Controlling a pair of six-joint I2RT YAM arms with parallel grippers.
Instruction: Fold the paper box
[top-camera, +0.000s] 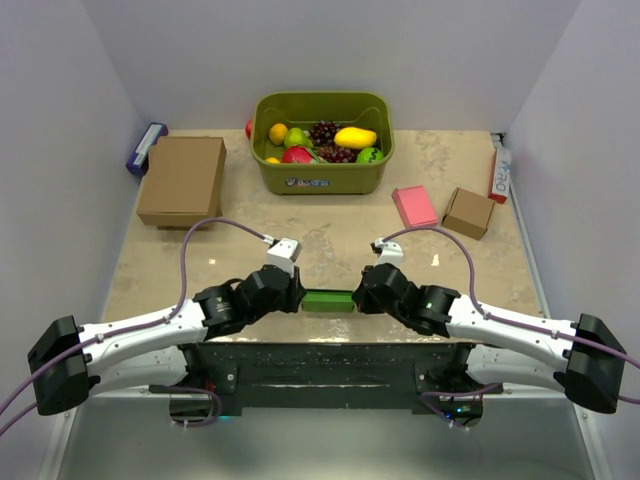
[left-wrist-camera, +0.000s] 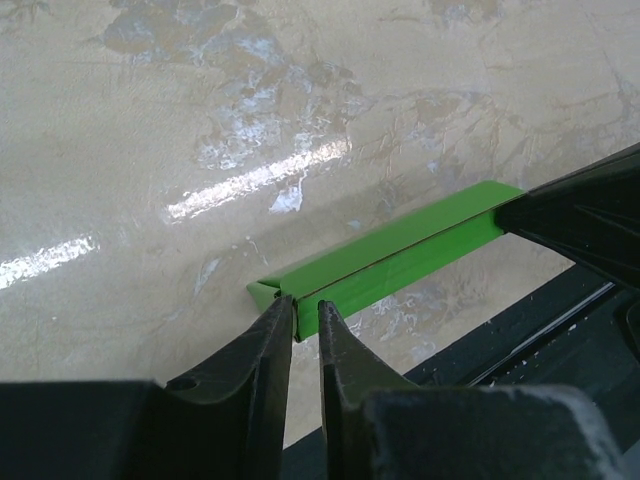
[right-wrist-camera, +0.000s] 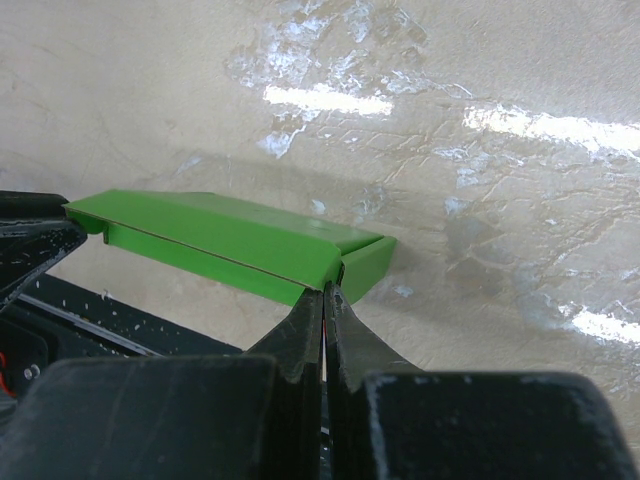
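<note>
The bright green paper box (top-camera: 327, 300), folded into a narrow flat strip, is spanning the gap between the two grippers at the near edge of the beige marbled table (top-camera: 330, 250), just ahead of the arms' bases. Whether it is resting on the surface or hanging just above it cannot be told. In the wrist views, an upper layer is overlapping a lower one along one long crease.

The left gripper (top-camera: 298, 296) is closing around the strip's left end. Its black fingers (left-wrist-camera: 270, 335) are standing almost together, and the green edge is sitting in the thin slot between them. The right gripper (top-camera: 358, 295) is clamping the opposite end, its fingertips (right-wrist-camera: 305, 330) pressing tight together on the card's edge. Both arms are reaching inward, low over the table.

Well beyond the strip, an olive-green plastic basket (top-camera: 320, 178) holding mixed fruit is standing at the far middle. A pink flat box (top-camera: 414, 205) and a small brown cardboard box (top-camera: 468, 212) are lying to its right, close together. A large brown cardboard box (top-camera: 182, 180) is occupying the far left.
</note>
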